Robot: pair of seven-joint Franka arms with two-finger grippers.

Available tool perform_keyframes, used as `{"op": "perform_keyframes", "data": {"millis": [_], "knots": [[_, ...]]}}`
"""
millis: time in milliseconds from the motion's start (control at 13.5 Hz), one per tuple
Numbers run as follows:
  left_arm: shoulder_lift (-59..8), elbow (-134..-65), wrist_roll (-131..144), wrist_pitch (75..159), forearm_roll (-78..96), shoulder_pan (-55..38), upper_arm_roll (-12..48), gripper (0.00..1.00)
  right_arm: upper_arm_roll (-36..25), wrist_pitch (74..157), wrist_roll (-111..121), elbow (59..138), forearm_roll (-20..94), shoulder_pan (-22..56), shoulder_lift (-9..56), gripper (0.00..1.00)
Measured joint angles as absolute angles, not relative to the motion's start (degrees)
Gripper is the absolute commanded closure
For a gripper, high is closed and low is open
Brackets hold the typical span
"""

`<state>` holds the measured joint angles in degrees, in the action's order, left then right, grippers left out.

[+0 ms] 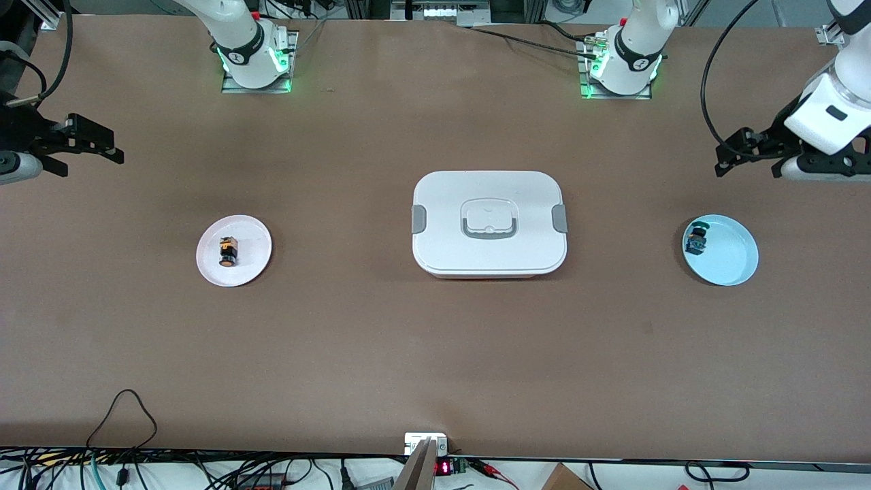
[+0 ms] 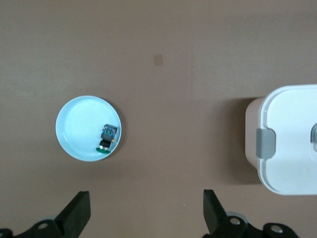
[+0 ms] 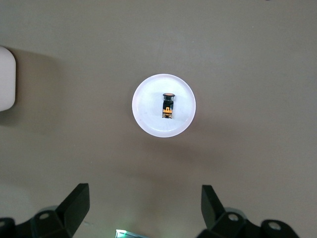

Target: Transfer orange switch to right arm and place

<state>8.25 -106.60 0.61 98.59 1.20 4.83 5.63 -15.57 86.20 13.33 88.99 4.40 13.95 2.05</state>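
The orange switch [image 1: 228, 251] is lying on a white plate [image 1: 255, 262] toward the right arm's end of the table [image 1: 340, 340]; the right wrist view is showing its orange cap. Both the right gripper [image 1: 92, 146] and the left gripper [image 1: 738, 153] are hanging over table edges with fingers apart, holding nothing.
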Motion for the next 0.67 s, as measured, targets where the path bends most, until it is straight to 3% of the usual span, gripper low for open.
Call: {"op": "perform_keyframes", "data": {"millis": [223, 668], "knots": [[6.13, -101.2, 0.63, 90.92, 1.2, 4.83, 5.65, 0.0, -14.56, 86.69, 9.54, 90.91, 3.84, 14.8, -0.04, 0.0], [2.41, -97.41, 0.64, 89.27, 1.2, 4.9, 5.45, 0.0, -14.67, 88.24, 8.87, 91.88, 3.8, 14.61, -0.03, 0.0]]}}
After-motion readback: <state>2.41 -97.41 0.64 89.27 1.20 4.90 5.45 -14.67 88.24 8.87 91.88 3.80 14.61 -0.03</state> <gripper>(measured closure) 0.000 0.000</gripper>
